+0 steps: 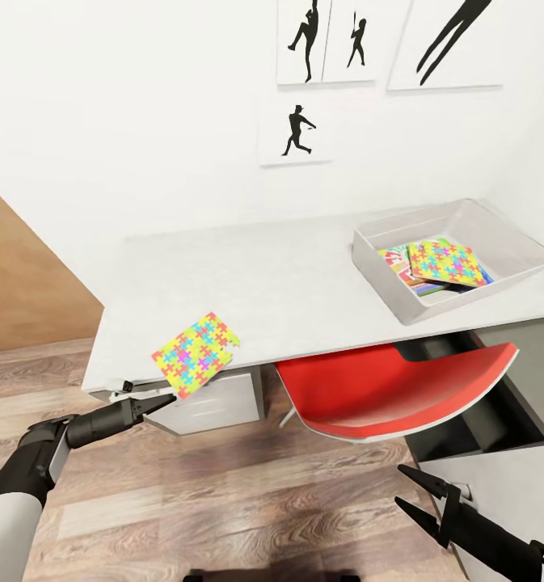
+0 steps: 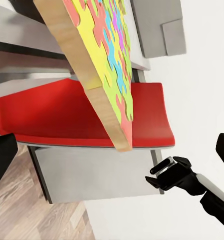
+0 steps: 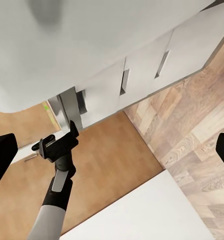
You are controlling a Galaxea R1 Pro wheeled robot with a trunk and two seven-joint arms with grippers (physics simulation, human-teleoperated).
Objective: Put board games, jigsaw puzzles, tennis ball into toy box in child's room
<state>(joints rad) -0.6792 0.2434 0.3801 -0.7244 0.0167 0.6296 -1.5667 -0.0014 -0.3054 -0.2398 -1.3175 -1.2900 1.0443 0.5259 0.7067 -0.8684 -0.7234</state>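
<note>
Near a jigsaw puzzle's near corner, the left gripper point(image 1: 162, 401) has its fingers wide apart, holding nothing; the puzzle is tilted, its far part over the front left edge of the table point(image 1: 263, 283), its near part out past that edge; in the left wrist view the same puzzle point(image 2: 108, 60) shows a wooden edge and coloured face above the red chair point(image 2: 82, 117). Toy box point(image 1: 510, 234) stands on the table's right end; inside lies a second jigsaw puzzle point(image 1: 444, 263) atop a board game point(image 1: 398, 264), only partly visible. Red chair seat point(image 1: 393, 388) sits under the table front. Right gripper point(image 1: 417, 495) hangs low beside the chair, fingers spread apart, holding nothing.
</note>
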